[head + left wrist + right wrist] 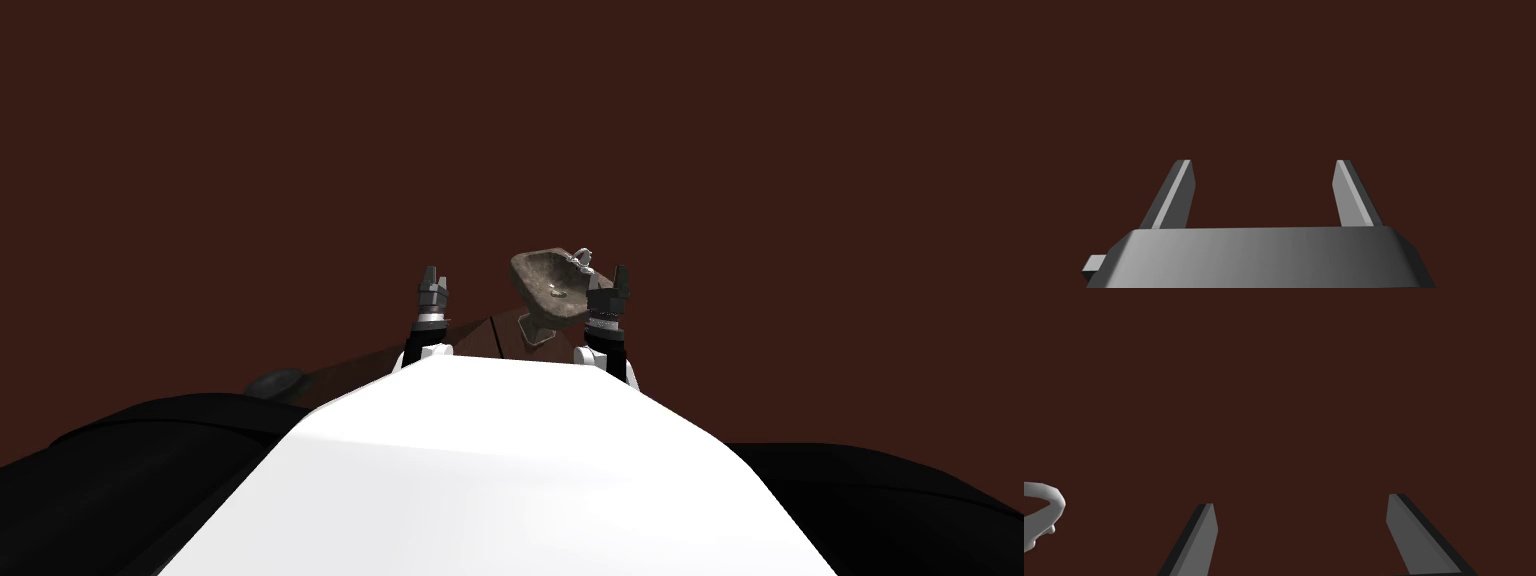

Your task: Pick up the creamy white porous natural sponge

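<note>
Searching: left gripper (1263,167) and right gripper (1301,500) both empty, fingers wide apart, right one beside the stone-grey sink (522,272). Where the sponge lies: cannot tell; pale speck (556,293) in basin may be it. Confirm before reaching.

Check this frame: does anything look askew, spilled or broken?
The grey sink on the dark red wall looks tilted to one side, though that may be the camera's roll. Nothing looks spilled or broken.

The sink (548,283) sits ahead between the left claw (436,272) and right claw (620,272), just beside the latter.
</note>
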